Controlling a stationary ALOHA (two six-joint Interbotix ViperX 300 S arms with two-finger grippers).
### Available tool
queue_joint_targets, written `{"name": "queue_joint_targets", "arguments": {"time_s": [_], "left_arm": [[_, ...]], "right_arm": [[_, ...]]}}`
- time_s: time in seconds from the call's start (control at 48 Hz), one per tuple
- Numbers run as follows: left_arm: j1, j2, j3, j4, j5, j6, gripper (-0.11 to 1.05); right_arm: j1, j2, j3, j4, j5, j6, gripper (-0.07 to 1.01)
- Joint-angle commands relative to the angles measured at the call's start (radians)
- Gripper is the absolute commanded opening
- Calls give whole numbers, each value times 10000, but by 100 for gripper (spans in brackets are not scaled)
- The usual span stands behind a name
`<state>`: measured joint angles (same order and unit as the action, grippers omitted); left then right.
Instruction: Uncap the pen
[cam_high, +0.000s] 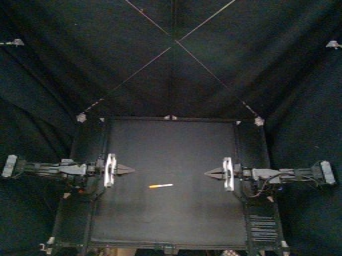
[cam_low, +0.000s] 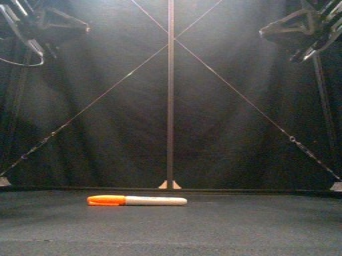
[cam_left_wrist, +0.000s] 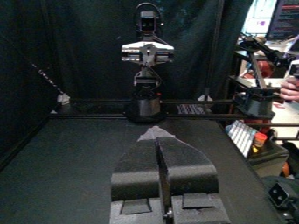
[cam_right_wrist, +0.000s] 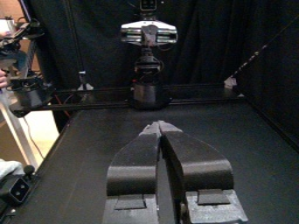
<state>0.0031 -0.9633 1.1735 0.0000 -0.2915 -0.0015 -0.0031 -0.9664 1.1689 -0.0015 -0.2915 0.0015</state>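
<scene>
Jaws of the left arm (cam_high: 60, 170): pressed shut, tips meeting in a point, as the left wrist view shows. Jaws of the right arm (cam_high: 287, 173): likewise closed tip to tip. Both arms are held above the bench (cam_high: 174, 140) at its opposite sides, with their tips facing each other across the middle and in line with one another. Pen (cam_high: 160, 186): lying flat on the bench between the two sets of jaws, slightly nearer the front edge, well apart from both. Cap (cam_low: 107, 200): orange, seated on the white barrel (cam_low: 158, 200), at the end toward the left arm's side.
</scene>
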Motion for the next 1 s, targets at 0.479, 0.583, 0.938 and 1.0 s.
{"name": "queue_joint_targets", "arguments": {"time_s": [0.479,0.583,0.938,1.0], "left_arm": [[215,3467,-138,-31,-353,0,36],[215,3912,-107,-31,-307,-31,54],[215,4418,-46,-583,15,15,100],[215,4418,-31,-660,138,15,102]], "right_arm": [[-276,6642,-1641,-15,-1243,0,37],[-291,8053,-2270,-15,-1243,31,56],[-353,10937,-4280,-15,-905,46,84],[-353,11213,-4541,15,-690,61,84]]}}
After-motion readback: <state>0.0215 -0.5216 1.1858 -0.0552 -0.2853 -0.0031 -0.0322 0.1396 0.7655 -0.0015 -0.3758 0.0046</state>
